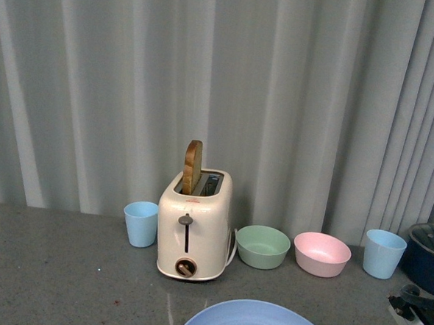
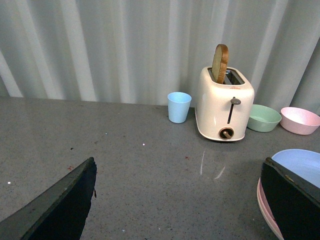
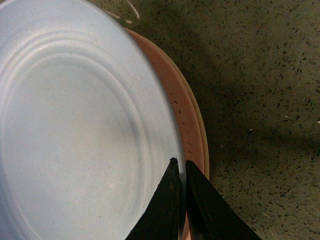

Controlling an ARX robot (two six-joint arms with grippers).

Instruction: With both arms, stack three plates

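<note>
Right wrist view: my right jaws [image 3: 180, 172] pinch the light blue plate [image 3: 75, 130] by its rim, over the pink plate [image 3: 187, 120], for stacking; left jaws [image 2: 175, 200] gape, empty.

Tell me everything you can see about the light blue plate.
The light blue plate is large, round and shallow, with a matte finish and faint concentric rings around its centre. It is held just above the pink plate, slightly off-centre, so a pink crescent shows; a cream-beige plate edge peeks out beneath. The right gripper is closed on its rim. The stack below sits on the grey speckled counter, in front of the toaster.
</note>
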